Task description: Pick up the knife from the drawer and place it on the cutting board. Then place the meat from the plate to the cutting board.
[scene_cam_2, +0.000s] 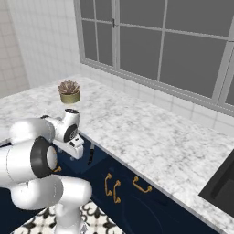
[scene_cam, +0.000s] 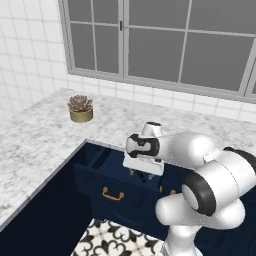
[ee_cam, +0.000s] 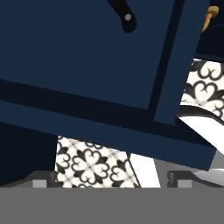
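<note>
The gripper (ee_cam: 112, 177) hangs over the pulled-out drawer (ee_cam: 87, 61), fingers spread wide apart, grasping nothing; the knife (ee_cam: 124, 15) lies inside; black handle end visible.

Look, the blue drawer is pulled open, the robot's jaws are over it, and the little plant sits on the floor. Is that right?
Not quite. The little plant is not on the floor. It stands on the marble counter, as the left base view shows. The rest is right: the blue drawer is pulled open and the jaws are over it.
</note>
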Controlling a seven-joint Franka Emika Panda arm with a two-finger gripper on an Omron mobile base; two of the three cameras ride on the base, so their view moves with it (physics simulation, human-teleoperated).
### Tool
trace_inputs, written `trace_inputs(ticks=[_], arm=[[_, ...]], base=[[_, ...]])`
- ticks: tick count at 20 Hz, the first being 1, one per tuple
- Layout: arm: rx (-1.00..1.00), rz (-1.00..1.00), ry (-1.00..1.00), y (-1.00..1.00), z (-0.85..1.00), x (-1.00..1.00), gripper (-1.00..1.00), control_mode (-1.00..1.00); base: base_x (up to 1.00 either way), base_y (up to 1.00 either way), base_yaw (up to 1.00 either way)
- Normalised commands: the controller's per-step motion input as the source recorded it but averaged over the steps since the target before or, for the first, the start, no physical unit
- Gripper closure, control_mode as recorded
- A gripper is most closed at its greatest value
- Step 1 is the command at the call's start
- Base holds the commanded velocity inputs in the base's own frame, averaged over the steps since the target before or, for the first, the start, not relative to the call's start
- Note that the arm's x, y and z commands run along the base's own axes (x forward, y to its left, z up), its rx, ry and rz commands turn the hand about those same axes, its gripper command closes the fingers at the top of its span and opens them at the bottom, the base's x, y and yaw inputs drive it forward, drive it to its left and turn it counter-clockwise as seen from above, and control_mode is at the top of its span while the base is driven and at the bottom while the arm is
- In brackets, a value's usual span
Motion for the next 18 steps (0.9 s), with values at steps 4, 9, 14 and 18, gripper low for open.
trace_inputs(ticks=[4,9,14,18], arm=[[0.00,-0.15,0.09,0.00,-0.51,0.54,-1.00,-1.00],[0.00,0.00,0.02,0.00,-0.19,0.52,-1.00,-1.00],[0.00,0.00,0.01,0.00,-0.25,0.37,-1.00,-1.00],[-0.05,0.02,0.01,0.02,-0.51,0.35,-1.00,-1.00]], base=[[0.00,0.00,0.00],[0.00,0.00,0.00],[0.00,0.00,0.00],[0.00,0.00,0.00]])
